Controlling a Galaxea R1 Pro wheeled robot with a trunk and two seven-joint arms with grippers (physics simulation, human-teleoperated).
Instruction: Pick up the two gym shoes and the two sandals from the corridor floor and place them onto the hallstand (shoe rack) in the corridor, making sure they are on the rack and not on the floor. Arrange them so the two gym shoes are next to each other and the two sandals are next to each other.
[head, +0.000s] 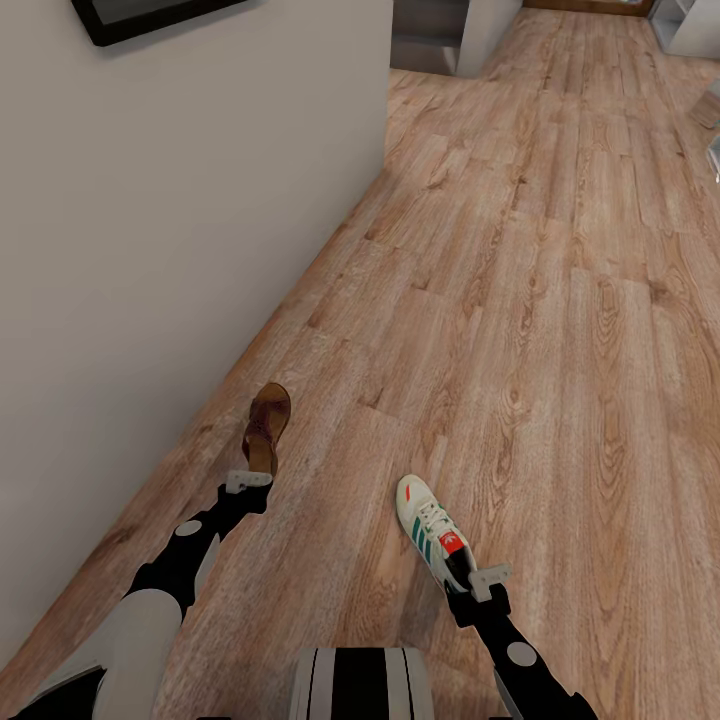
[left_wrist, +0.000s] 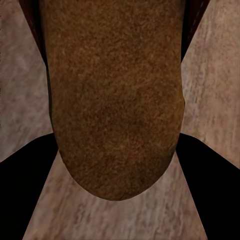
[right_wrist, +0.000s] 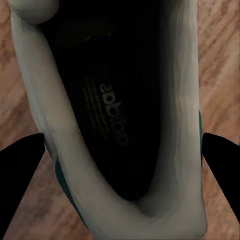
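One brown strappy sandal (head: 267, 423) is close to the wall on the left, its heel in my left gripper (head: 256, 474). In the left wrist view the sandal's tan heel (left_wrist: 117, 110) spans the gap and both dark fingers (left_wrist: 25, 170) press its edges. A white gym shoe (head: 430, 527) with green stripes and a red tongue patch points away from me over the corridor floor (head: 520, 300). My right gripper (head: 482, 580) is shut on its heel. The right wrist view looks into the shoe's dark opening (right_wrist: 115, 115), with fingers (right_wrist: 220, 150) against both sides.
A plain grey wall (head: 150, 230) runs along the left with a dark frame (head: 140, 18) at its top. Pale grey-white furniture (head: 445, 35) stands at the corridor's far end, and more (head: 690, 25) at the far right; I cannot tell which is the hallstand.
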